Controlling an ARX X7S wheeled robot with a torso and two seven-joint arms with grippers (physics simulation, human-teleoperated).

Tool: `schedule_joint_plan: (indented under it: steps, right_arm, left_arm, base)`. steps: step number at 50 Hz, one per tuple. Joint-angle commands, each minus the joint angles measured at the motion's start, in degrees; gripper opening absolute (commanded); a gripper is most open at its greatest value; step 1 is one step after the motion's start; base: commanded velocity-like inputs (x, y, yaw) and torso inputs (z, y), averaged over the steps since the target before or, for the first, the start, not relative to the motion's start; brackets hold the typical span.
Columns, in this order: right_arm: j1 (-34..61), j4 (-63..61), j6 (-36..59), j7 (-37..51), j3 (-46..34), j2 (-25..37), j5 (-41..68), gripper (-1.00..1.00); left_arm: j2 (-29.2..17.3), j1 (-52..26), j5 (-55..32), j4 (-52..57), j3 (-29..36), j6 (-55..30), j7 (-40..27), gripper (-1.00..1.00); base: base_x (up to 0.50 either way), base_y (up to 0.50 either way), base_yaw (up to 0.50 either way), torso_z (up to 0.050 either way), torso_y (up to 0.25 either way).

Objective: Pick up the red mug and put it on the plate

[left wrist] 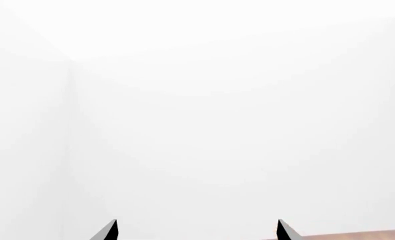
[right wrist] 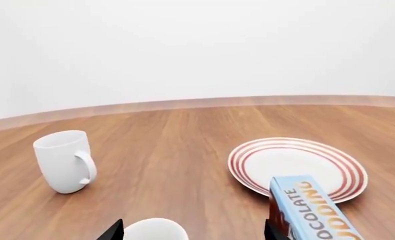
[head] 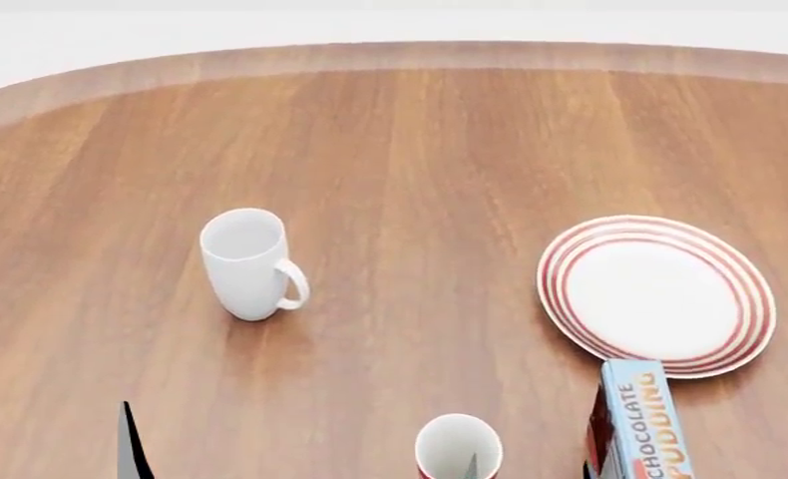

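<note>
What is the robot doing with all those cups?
It is going for the red mug, which stands at the near edge of the table and has not been lifted. The right pincer is open, its fingertips still short of the mug. The plate is bare, with a chocolate pudding box just in front of it. The white mug stands off to the left. The left pincer is open and holds nothing.

On the tabletop [head: 408,150]: white mug [head: 247,263] at left; plate [head: 656,295] at right; pudding box [head: 640,419] just before the plate; red mug [head: 458,449] nearest, left of the box.
</note>
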Motion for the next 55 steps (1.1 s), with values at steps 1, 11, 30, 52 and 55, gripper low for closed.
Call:
schedule_joint_plan:
  steps: [1,11,30,52,55]
  right_arm:
    - [0.11,0.24,-0.32,0.11,-0.21,0.12,0.20,1.00]
    - [0.34,0.80,-0.72,0.11,-0.39,0.17,0.35,1.00]
    - [0.32,0.47,-0.57,0.61,-0.81,0.49,0.49,1.00]
    - [0.42,0.63,-0.94,0.88,-1.17,0.77,0.81,1.00]
    - [0.41,0.43,-0.80,0.95,-1.22,0.86,0.90,1.00]
  left_arm:
    - [-0.16,-0.07,0.10,-0.01,0.24,0.02,-0.35,1.00]
    - [-0.31,-0.15,0.16,-0.08,0.48,0.16,-0.61,1.00]
    - [-0.54,-0.27,0.26,-0.12,0.85,0.24,-1.20,1.00]
    - [-0.82,-0.40,0.27,-0.16,1.31,0.32,-1.78,1.00]
    - [-0.88,-0.43,0.31,-0.17,1.39,0.33,-1.84,1.00]
  base:
    - [0.15,0.00,0.00,0.000,0.000]
    - [0.14,0.00,0.00,0.000,0.000]
    - [0.14,0.00,0.00,0.000,0.000]
    - [0.15,0.00,0.00,0.000,0.000]
    - [0.15,0.00,0.00,0.000,0.000]
